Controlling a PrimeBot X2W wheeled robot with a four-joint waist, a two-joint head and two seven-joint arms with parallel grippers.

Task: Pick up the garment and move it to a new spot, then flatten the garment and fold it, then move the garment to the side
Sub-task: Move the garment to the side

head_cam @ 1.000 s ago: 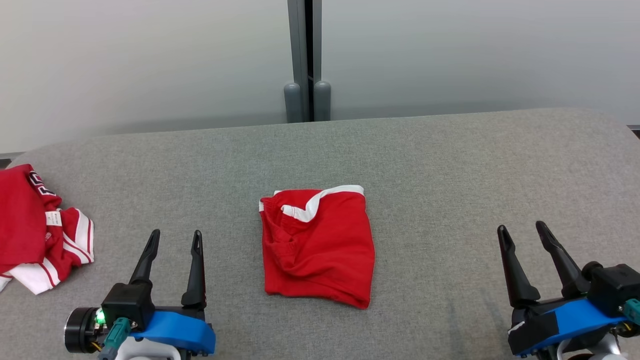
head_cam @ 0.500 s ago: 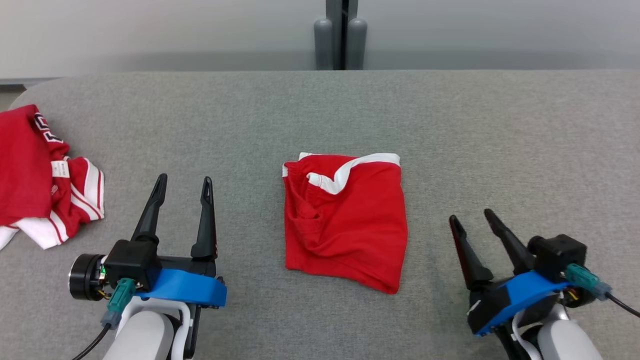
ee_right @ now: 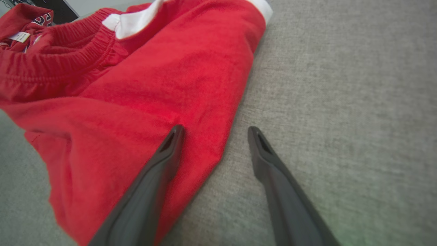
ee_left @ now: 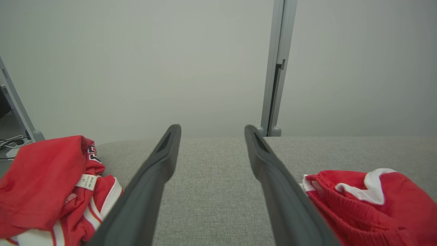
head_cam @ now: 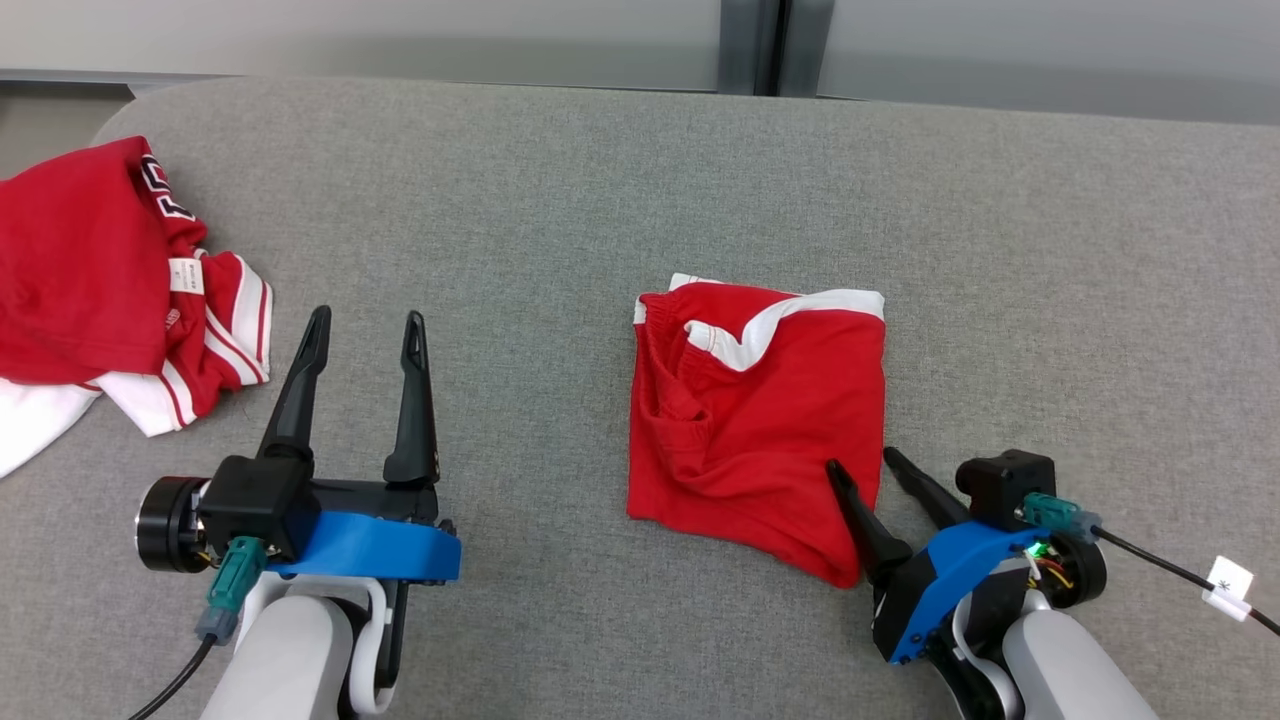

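The garment (head_cam: 755, 420), red shorts with white trim, lies folded on the grey table (head_cam: 600, 180); it also shows in the left wrist view (ee_left: 372, 201) and the right wrist view (ee_right: 143, 89). My right gripper (head_cam: 861, 461) is open at the garment's near right edge, straddling it: one finger is over the red cloth and the other over bare table, as the right wrist view (ee_right: 215, 131) shows. My left gripper (head_cam: 364, 322) stands open with nothing between its fingers, well left of the garment, also seen in its own wrist view (ee_left: 211, 128).
A crumpled red and white jersey (head_cam: 110, 270) lies at the table's left edge, also in the left wrist view (ee_left: 51, 184). A grey wall with a vertical post (head_cam: 755, 45) runs behind the table. A cable with a white tag (head_cam: 1228, 582) trails from the right wrist.
The camera has tilted down and turned, shifting the whole picture. My right gripper has moved left and down from clear of the garment to its near right edge. The left gripper holds its pose.
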